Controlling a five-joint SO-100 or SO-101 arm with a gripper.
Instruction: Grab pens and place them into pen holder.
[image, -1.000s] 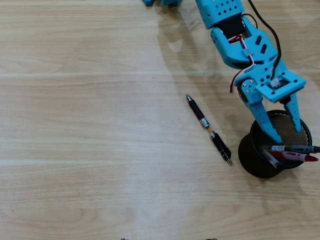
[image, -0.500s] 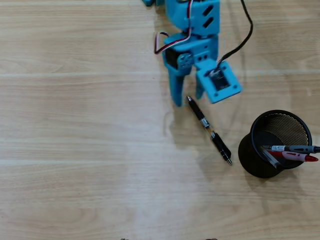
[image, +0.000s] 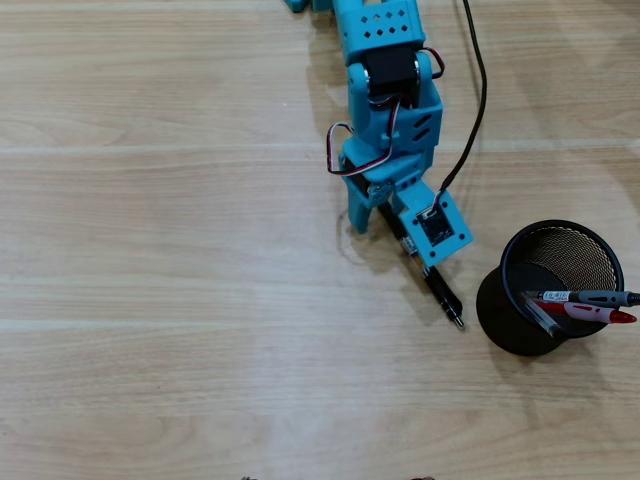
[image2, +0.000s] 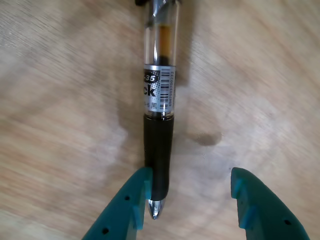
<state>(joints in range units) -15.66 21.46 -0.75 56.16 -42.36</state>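
Observation:
A black pen with a clear barrel (image: 443, 297) lies on the wooden table, pointing up-left in the overhead view. In the wrist view the pen (image2: 159, 105) runs up the frame. Its rubber grip and metal tip sit between my teal fingers (image2: 131, 200), close against the left one. My gripper (image2: 192, 202) is open around the pen's tip end. In the overhead view the gripper (image: 378, 222) is mostly hidden under the blue arm. A black mesh pen holder (image: 500, 310) stands at the right and holds a grey-black pen (image: 590, 297) and a red pen (image: 600, 314).
The arm's body (image: 385, 90) reaches in from the top centre, with a black cable (image: 478, 90) hanging on its right. The wooden table (image: 160, 300) is bare on the left and at the bottom.

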